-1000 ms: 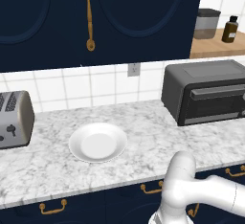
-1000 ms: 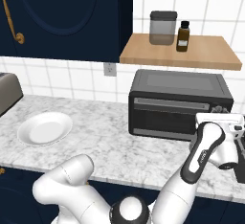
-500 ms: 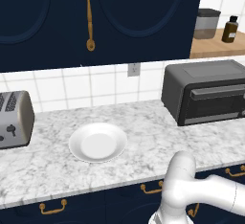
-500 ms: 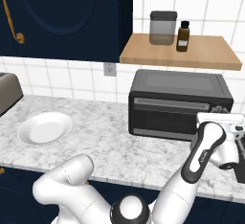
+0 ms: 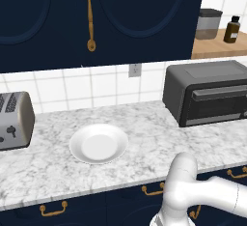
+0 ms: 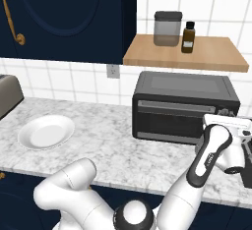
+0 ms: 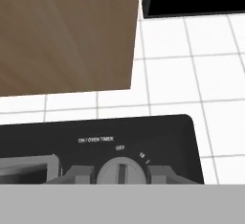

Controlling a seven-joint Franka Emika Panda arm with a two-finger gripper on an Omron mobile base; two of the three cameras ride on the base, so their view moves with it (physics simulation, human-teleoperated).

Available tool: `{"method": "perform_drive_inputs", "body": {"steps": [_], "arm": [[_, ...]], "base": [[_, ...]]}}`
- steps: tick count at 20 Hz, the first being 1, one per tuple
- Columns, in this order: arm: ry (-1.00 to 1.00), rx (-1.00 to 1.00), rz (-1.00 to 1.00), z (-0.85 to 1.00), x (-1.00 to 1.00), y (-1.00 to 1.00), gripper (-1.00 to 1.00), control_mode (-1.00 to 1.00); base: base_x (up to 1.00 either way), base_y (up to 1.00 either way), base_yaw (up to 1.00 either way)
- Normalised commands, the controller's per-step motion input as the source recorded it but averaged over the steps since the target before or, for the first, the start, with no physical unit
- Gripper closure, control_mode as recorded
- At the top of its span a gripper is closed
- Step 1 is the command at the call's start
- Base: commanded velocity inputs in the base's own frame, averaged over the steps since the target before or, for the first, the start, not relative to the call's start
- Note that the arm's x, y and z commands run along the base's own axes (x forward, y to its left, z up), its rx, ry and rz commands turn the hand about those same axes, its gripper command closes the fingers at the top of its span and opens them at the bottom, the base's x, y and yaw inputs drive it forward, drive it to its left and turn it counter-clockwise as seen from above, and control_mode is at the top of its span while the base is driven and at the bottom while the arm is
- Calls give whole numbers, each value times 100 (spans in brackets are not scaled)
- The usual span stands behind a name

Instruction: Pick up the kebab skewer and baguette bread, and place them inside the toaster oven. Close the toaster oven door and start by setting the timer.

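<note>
Claw [image 7: 121,176] clamped on timer knob [image 7: 121,170], fingers [image 7: 79,174] flanking both sides, at toaster oven [image 6: 184,107] right end. Door [image 6: 176,121] shut. Plate [image 5: 99,143] on tabletop [image 5: 144,138] bare. Turn knob steadily clockwise past OFF; keep wrist axis centred, avoid slipping.

Base views: behind arm, left and right, facing forward-down; both share desk [image 5: 144,123] and toaster oven [image 6: 184,107]. Hand view: close on the oven's timer dial [image 7: 121,171].
</note>
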Motion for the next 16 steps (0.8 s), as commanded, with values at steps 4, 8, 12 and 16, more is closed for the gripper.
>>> {"method": "perform_drive_inputs", "body": {"steps": [4,8,12,16], "arm": [[0,12,0,12,2,2,100,-100],[0,13,0,14,3,5,100,-100],[0,14,0,14,1,4,100,-100],[0,16,0,14,0,6,100,-100]], "base": [[0,0,0],[0,0,0],[0,0,0],[0,0,0]]}}
